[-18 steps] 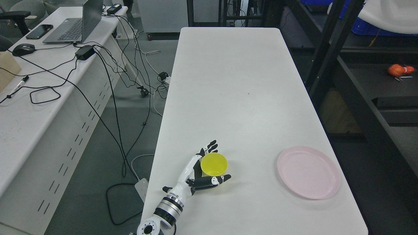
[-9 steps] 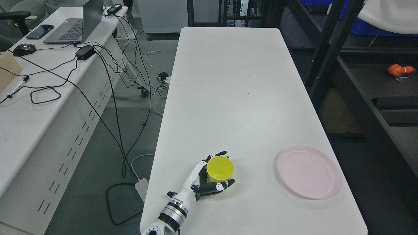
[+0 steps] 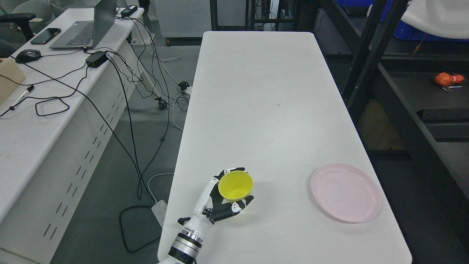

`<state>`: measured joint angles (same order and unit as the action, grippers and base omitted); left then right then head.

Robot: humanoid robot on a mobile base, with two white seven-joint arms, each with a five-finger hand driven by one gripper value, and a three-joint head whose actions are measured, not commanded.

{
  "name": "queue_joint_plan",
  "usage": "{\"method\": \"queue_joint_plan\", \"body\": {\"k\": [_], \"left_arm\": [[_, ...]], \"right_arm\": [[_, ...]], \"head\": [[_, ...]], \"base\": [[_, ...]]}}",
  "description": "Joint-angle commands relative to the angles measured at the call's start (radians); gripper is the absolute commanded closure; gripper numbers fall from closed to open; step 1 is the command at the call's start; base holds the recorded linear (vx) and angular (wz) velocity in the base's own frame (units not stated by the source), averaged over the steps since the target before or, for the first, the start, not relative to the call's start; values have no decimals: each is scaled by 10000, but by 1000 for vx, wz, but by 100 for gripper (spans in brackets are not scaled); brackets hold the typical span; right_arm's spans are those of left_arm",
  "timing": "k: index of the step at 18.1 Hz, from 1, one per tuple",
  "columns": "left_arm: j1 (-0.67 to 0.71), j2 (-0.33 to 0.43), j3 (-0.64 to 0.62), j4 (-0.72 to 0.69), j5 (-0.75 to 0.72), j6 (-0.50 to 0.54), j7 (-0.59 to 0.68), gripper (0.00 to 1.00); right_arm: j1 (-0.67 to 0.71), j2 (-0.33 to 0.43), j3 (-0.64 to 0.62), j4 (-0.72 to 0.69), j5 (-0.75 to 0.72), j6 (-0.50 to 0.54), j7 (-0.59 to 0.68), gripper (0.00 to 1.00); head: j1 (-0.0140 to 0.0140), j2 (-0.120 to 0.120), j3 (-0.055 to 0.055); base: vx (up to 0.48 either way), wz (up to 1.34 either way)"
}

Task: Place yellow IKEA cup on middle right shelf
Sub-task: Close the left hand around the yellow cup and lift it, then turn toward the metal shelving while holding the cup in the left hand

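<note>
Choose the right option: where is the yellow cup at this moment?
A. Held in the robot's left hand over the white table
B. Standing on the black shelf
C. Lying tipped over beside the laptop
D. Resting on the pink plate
A: the left hand wraps its fingers around the yellow cup, well left of the pink plate.

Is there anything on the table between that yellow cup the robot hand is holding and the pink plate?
No. In the head view, only bare white table lies between the yellow cup, gripped by the left robot hand, and the pink plate.

Yellow cup (image 3: 235,185); pink plate (image 3: 346,192); white table (image 3: 263,102); black-and-white robot hand (image 3: 221,200).
</note>
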<state>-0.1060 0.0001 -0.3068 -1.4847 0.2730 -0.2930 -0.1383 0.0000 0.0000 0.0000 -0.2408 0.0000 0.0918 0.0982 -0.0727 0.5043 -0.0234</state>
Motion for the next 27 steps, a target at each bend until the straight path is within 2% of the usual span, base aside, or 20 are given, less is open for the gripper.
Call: {"method": "queue_joint_plan", "body": {"k": [1, 6, 20, 27], "left_arm": [[660, 174, 445, -1780, 369, -276, -28, 100], [844, 174, 414, -1950, 369, -1073, -44, 100], [998, 174, 460, -2119, 369, -1089, -13, 100], [998, 174, 460, -2272, 369, -1104, -13, 100]], "right_arm": [[108, -175, 169, 15, -245, 2, -2147, 1], [108, -175, 169, 0, -245, 2, -2147, 1], [108, -175, 169, 0, -245, 2, -2147, 1], [108, -175, 169, 15, -245, 2, -2147, 1]], "head": [[0, 0, 0], [0, 0, 0], [0, 0, 0], [0, 0, 0]], "base": [[-15, 0], [-72, 0], [-158, 42], [-172, -398]]}}
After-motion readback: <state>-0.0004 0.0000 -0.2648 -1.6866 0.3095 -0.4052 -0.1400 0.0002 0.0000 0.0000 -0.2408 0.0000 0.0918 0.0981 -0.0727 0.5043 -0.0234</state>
